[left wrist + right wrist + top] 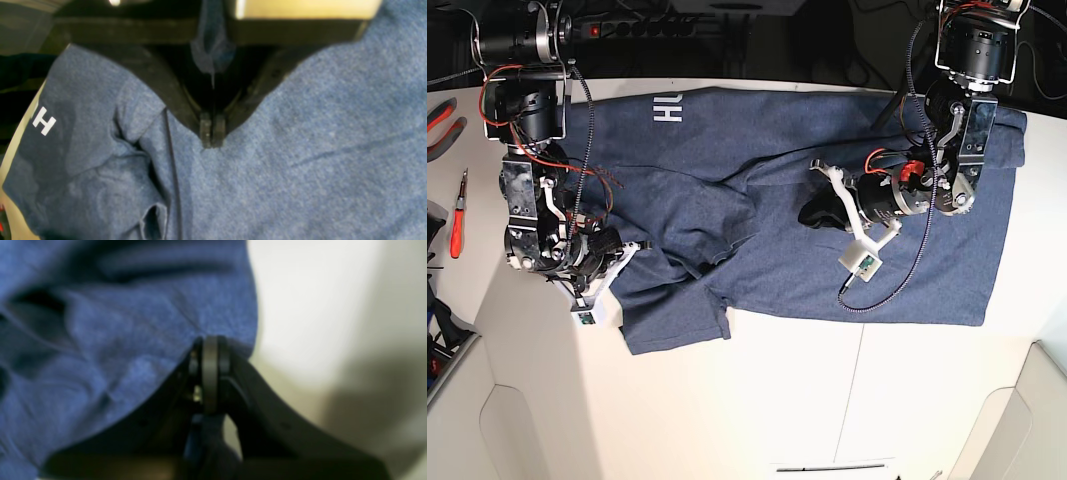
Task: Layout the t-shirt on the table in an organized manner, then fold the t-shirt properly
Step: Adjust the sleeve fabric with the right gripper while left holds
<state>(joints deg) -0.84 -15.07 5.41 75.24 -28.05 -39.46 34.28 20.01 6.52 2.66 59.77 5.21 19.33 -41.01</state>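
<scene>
The navy-blue t-shirt (757, 170) lies spread across the white table (777, 400), rumpled in the middle, with white lettering (668, 107) near its far edge. My left gripper (812, 215) hovers above the shirt's middle. In the left wrist view this left gripper (211, 135) is shut, and the t-shirt (300, 150) lies beneath its fingers. My right gripper (627, 248) sits at the shirt's left edge. Up close, the right gripper (210, 343) is shut on the hem of the t-shirt (116, 340), with bare table (300, 306) beside it.
Red-handled pliers (439, 120) and a red screwdriver (457, 215) lie at the table's left side. A power strip (627, 25) runs behind the far edge. A dark seam (862, 390) crosses the near tabletop. A cable (897, 270) from the left arm drapes over the shirt.
</scene>
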